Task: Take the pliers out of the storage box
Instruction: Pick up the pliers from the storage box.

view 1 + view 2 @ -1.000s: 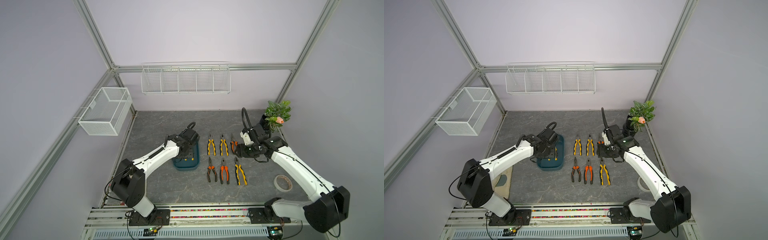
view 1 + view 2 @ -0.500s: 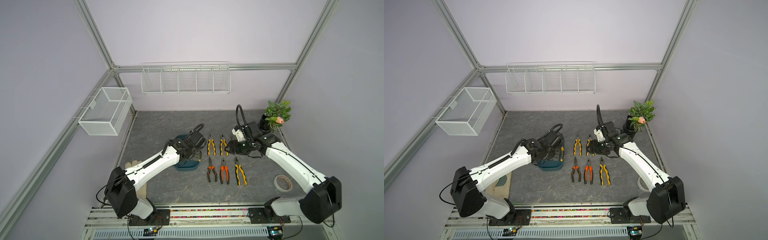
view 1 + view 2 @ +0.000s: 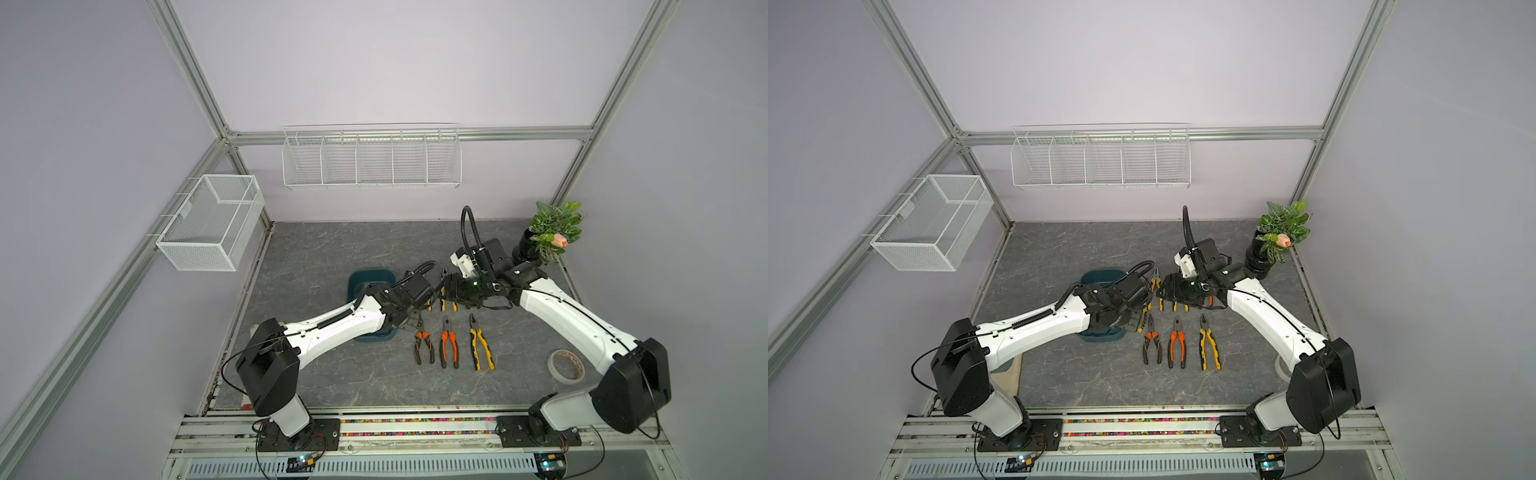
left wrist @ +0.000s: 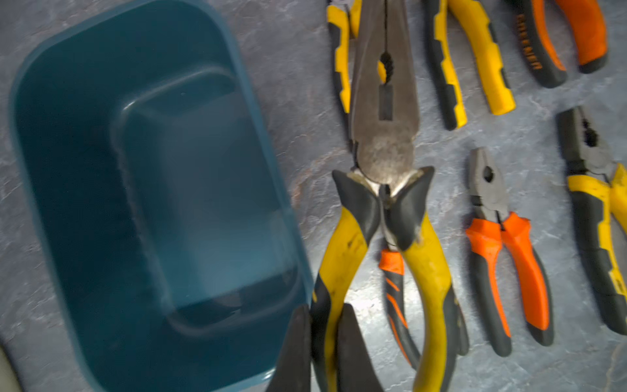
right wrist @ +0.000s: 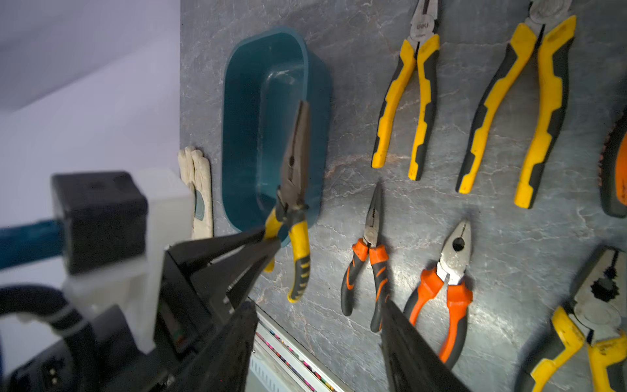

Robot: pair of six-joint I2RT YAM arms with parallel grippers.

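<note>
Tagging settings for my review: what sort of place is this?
Probably a robot lab cell, not a real workshop: aluminium frame around plain walls, two arms bolted to a front rail, and pliers laid out in tidy rows.

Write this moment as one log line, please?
left gripper: shut on yellow pliers | right gripper: open, empty | storage box: empty

You have pale lilac walls (image 3: 395, 62), aluminium posts (image 3: 197, 79), 1 mesh basket (image 3: 210, 226) and 1 divided wire rack (image 3: 371, 160) hung above your grey marbled floor (image 3: 353, 245), all evenly lit.
</note>
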